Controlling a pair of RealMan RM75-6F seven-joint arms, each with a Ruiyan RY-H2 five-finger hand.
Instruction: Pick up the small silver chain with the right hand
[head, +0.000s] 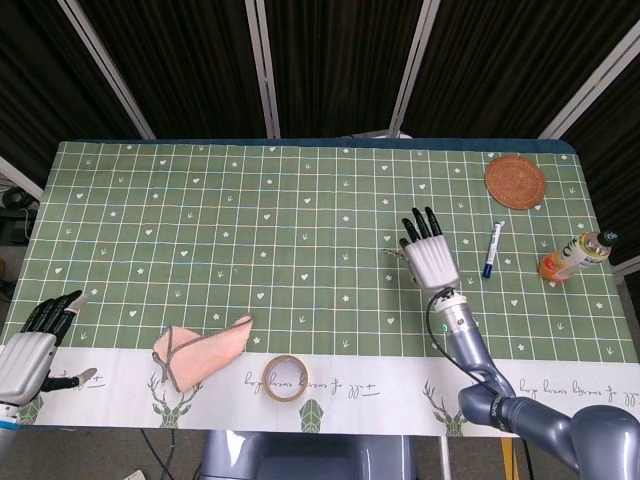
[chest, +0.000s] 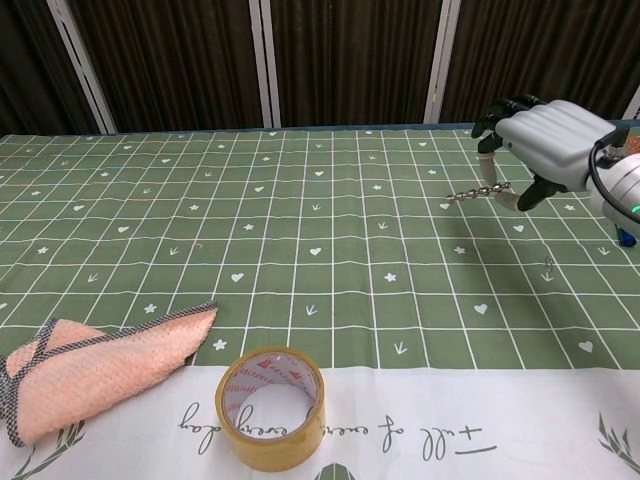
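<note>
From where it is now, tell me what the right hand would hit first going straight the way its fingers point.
Probably nothing: the right hand, holding the chain, points toward the table's far edge, and that strip looks bare.

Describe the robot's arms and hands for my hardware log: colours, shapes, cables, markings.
Right hand: silver-grey boxy back, black fingers with pale tips. A black cable loops over its wrist, where a small green light glows. The right arm is rounded, glossy blue-grey in jointed segments. Left hand: the same silver back with black fingers; its arm is barely in view.
</note>
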